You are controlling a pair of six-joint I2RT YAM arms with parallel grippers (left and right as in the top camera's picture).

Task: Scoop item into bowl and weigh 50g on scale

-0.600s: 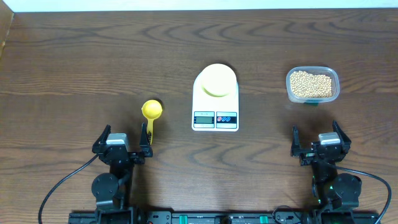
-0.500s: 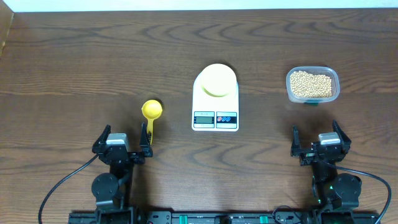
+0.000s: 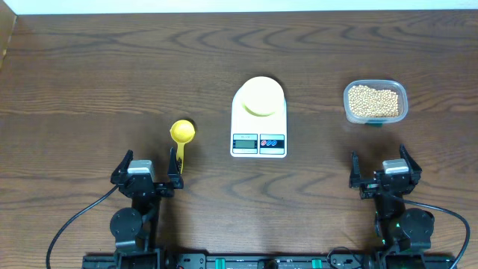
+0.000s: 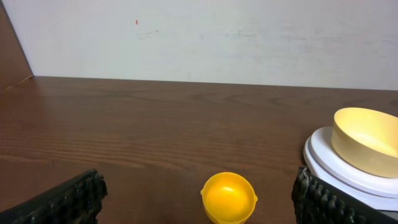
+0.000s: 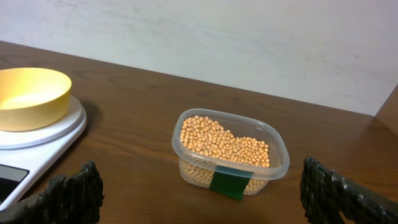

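Observation:
The beans [image 3: 374,101] fill a clear plastic tub [image 3: 348,96] at the right; they also show in the right wrist view [image 5: 224,142]. The pale yellow bowl [image 3: 261,97] sits empty on the white scale [image 3: 258,142] at the centre; it shows in the left wrist view [image 4: 364,139] and the right wrist view [image 5: 28,97]. A yellow scoop [image 3: 181,134] lies left of the scale, its cup showing in the left wrist view [image 4: 228,196]. My left gripper [image 3: 148,170] is open and empty, near the end of the scoop's handle. My right gripper [image 3: 382,170] is open and empty, in front of the tub.
The tub has a green label [image 5: 229,182] on its near side. The wooden table [image 3: 112,67] ends at a pale wall [image 4: 199,37] at the back. The scale's display [image 3: 244,141] faces the arms.

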